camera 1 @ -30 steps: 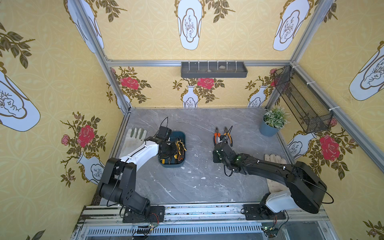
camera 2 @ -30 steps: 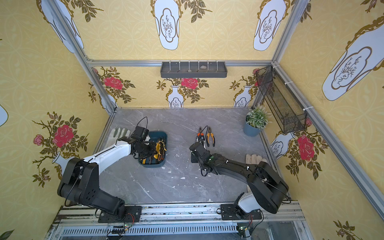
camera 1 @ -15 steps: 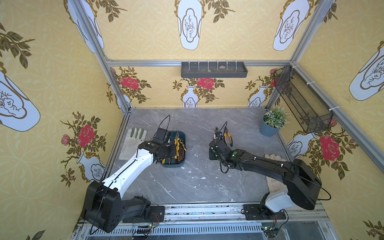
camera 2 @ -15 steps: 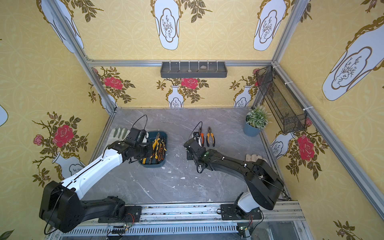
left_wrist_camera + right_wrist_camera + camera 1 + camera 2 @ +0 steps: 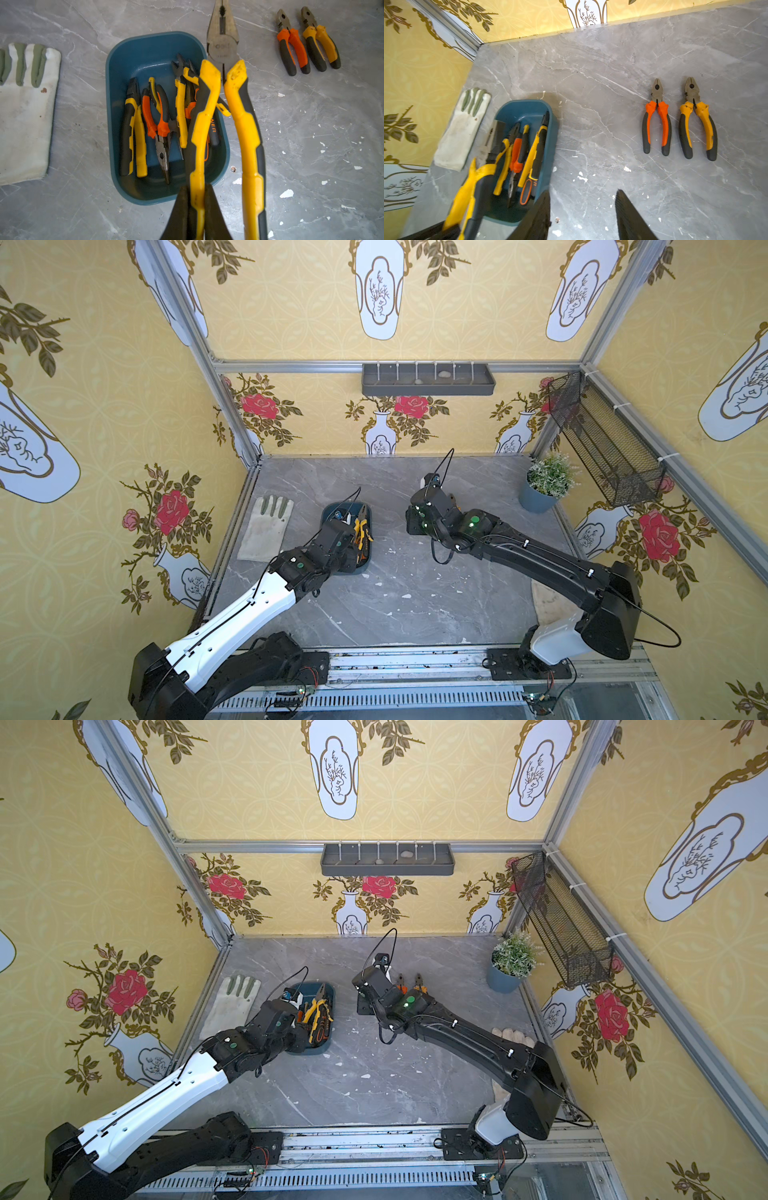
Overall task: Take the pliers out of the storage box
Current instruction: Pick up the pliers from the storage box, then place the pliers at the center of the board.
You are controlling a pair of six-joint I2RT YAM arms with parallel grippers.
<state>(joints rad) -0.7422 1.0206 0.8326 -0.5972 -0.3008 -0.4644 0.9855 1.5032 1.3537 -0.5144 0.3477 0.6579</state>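
The dark teal storage box (image 5: 149,52) sits left of the table's centre and shows in both top views (image 5: 330,510) (image 5: 305,990). Several pliers (image 5: 162,124) lie inside it. My left gripper (image 5: 196,187) is shut on one handle of a large yellow-and-black pliers (image 5: 245,124), held above the box's right edge with its nose pointing at the back wall. My right gripper (image 5: 582,191) is open and empty over bare table just right of the box (image 5: 527,110). An orange-handled pliers (image 5: 657,122) and a yellow-handled pliers (image 5: 697,124) lie side by side on the table.
A white work glove (image 5: 266,526) lies flat left of the box. A second glove (image 5: 513,1038) shows under my right arm. A blue plant pot (image 5: 540,493) stands at the back right, under a black mesh basket (image 5: 602,443). A grey tray (image 5: 428,379) hangs on the back wall.
My left arm has stretched out and lifted the large yellow pliers up out of the box. My right gripper has risen and moved toward the back wall, and its jaws have widened.
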